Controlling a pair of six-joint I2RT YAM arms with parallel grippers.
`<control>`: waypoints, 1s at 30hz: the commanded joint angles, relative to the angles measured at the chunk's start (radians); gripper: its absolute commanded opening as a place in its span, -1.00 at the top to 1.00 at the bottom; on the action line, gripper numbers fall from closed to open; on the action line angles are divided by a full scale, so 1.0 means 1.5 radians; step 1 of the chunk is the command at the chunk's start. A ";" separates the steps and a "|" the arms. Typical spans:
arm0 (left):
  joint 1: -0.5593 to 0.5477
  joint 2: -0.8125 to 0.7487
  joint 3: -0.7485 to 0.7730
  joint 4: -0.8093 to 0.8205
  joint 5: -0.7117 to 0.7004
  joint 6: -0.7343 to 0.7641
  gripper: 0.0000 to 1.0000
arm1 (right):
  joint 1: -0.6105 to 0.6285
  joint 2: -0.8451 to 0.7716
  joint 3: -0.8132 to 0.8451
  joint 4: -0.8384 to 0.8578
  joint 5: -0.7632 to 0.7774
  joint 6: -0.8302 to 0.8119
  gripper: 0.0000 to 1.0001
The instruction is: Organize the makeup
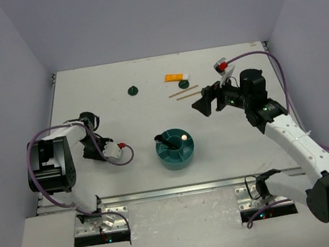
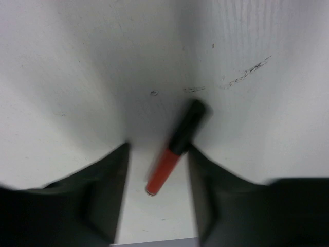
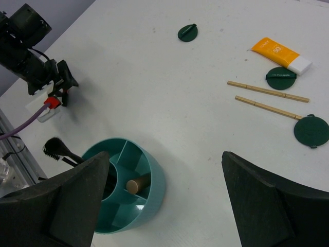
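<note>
Left tool half open astride the red pencil lying on the desk; right tool wide open, empty.
Teal bowl, lower left, holds a black brush and a gold tube.

brush: handle hidden behind right pincer | left pincer: blurred, base cropped

Left arm: I am keeping it folded close to its base, wrist pointing down. Left gripper: I am holding its jaws partly apart. Right arm: I am stretching it forward and inward. Right gripper: I am holding it raised, jaws spread wide
</note>
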 commanded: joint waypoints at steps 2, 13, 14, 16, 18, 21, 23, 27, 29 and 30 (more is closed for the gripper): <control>0.007 0.035 -0.027 0.072 0.077 0.264 0.50 | -0.001 0.000 0.034 0.007 -0.007 -0.015 -0.78; 0.006 0.045 0.082 0.046 0.280 0.025 1.00 | -0.001 -0.008 0.034 0.005 0.024 -0.001 -0.79; 0.007 0.055 0.123 0.053 0.326 -0.067 1.00 | -0.001 -0.006 0.037 0.005 0.029 0.003 -0.80; 0.014 0.067 0.209 0.088 0.404 -0.248 1.00 | -0.001 0.002 0.042 0.005 0.032 0.007 -0.80; 0.026 0.083 0.309 0.167 0.494 -0.463 1.00 | -0.001 0.015 0.054 0.005 0.028 0.017 -0.80; 0.026 0.048 0.352 0.391 0.634 -0.893 1.00 | -0.001 0.026 0.060 0.011 0.019 0.025 -0.80; 0.008 -0.005 0.302 0.746 0.670 -1.134 1.00 | -0.001 0.020 0.050 0.021 0.022 0.029 -0.80; -0.099 -0.033 0.236 1.097 0.639 -1.398 1.00 | -0.001 0.005 0.022 0.058 0.031 0.028 -0.81; -0.136 -0.027 0.225 1.146 0.636 -1.446 1.00 | -0.001 -0.001 0.017 0.059 0.037 0.026 -0.81; -0.161 -0.025 0.211 1.178 0.640 -1.461 1.00 | -0.001 -0.005 0.015 0.057 0.039 0.026 -0.81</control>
